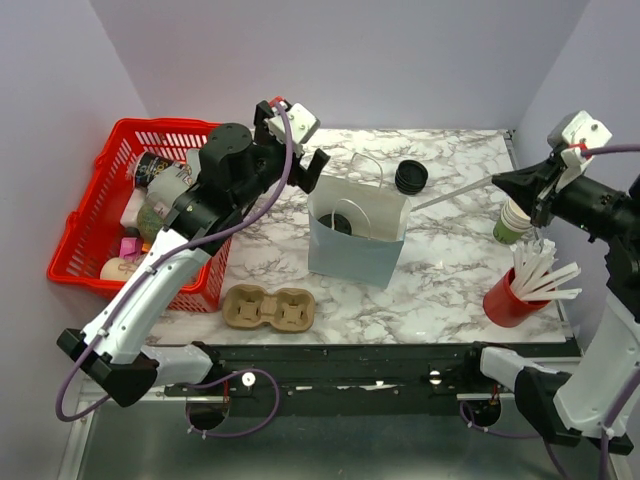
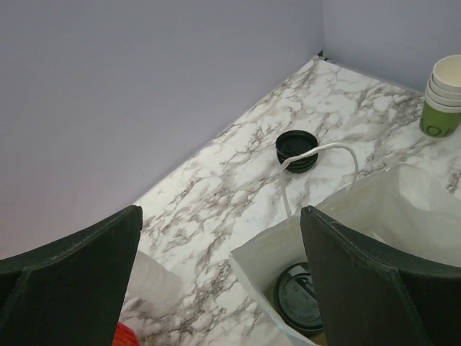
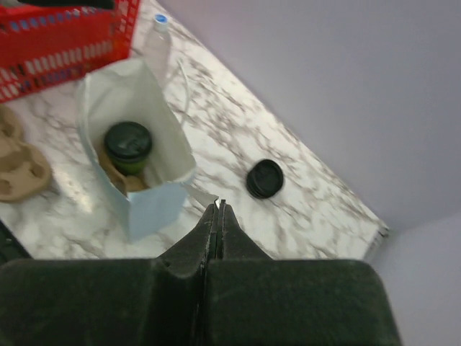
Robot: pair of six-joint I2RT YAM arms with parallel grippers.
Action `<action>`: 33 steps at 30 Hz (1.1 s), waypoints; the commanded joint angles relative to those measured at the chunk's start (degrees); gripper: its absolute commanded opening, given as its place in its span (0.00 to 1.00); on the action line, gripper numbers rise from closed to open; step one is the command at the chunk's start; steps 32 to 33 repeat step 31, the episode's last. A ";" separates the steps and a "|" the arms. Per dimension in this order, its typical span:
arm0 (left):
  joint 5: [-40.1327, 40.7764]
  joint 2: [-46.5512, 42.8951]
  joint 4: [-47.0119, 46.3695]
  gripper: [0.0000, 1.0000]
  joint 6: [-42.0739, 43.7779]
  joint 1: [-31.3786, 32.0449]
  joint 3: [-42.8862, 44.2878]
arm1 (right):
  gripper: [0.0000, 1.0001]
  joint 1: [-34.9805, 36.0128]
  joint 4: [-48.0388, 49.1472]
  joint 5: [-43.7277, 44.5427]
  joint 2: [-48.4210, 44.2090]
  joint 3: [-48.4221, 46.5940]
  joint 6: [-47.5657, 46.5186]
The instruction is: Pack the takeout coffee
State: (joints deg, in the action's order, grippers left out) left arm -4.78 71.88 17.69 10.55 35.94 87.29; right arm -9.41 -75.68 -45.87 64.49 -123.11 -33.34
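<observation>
The takeout coffee (image 3: 128, 144), an olive-green cup with a black lid (image 1: 343, 220), stands inside the open pale-blue paper bag (image 1: 355, 255) on a brown insert. Its lid (image 2: 302, 295) also shows from the left wrist. My left gripper (image 1: 305, 165) hovers open over the bag's back left edge (image 2: 403, 194), holding nothing. My right gripper (image 1: 503, 181) is at the right, above the cup stack, shut on a thin white stick (image 1: 455, 195). The stick (image 3: 202, 196) reaches from the closed fingertips toward the bag (image 3: 155, 202).
A red basket (image 1: 90, 230) of items sits at the left. A brown cup carrier (image 1: 270, 308) lies near the front edge. Black lids (image 1: 411, 177) are stacked behind the bag. Stacked green cups (image 1: 513, 220) and a red cup of white sticks (image 1: 510, 298) stand at the right.
</observation>
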 commanded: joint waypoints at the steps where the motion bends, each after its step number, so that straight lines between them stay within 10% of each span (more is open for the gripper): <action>1: 5.73 -3.14 2.61 0.98 5.62 -0.52 0.69 | 0.01 -0.17 5.27 -15.12 4.32 1.02 9.07; 9: 6.01 -4.20 2.87 0.98 6.15 -2.63 -0.54 | 0.01 7.28 11.08 -12.68 7.05 7.62 12.25; 15: 6.36 -4.29 3.14 0.98 7.03 -3.42 0.78 | 0.99 13.72 14.67 2.60 11.71 4.83 19.09; 23: 15.76 -3.41 -1.87 0.99 4.93 -9.20 4.98 | 1.00 13.72 17.32 40.44 13.91 0.86 33.25; 33: 15.23 -1.48 -2.58 0.98 3.34 -14.85 7.72 | 1.00 13.63 19.95 44.81 13.56 2.61 35.62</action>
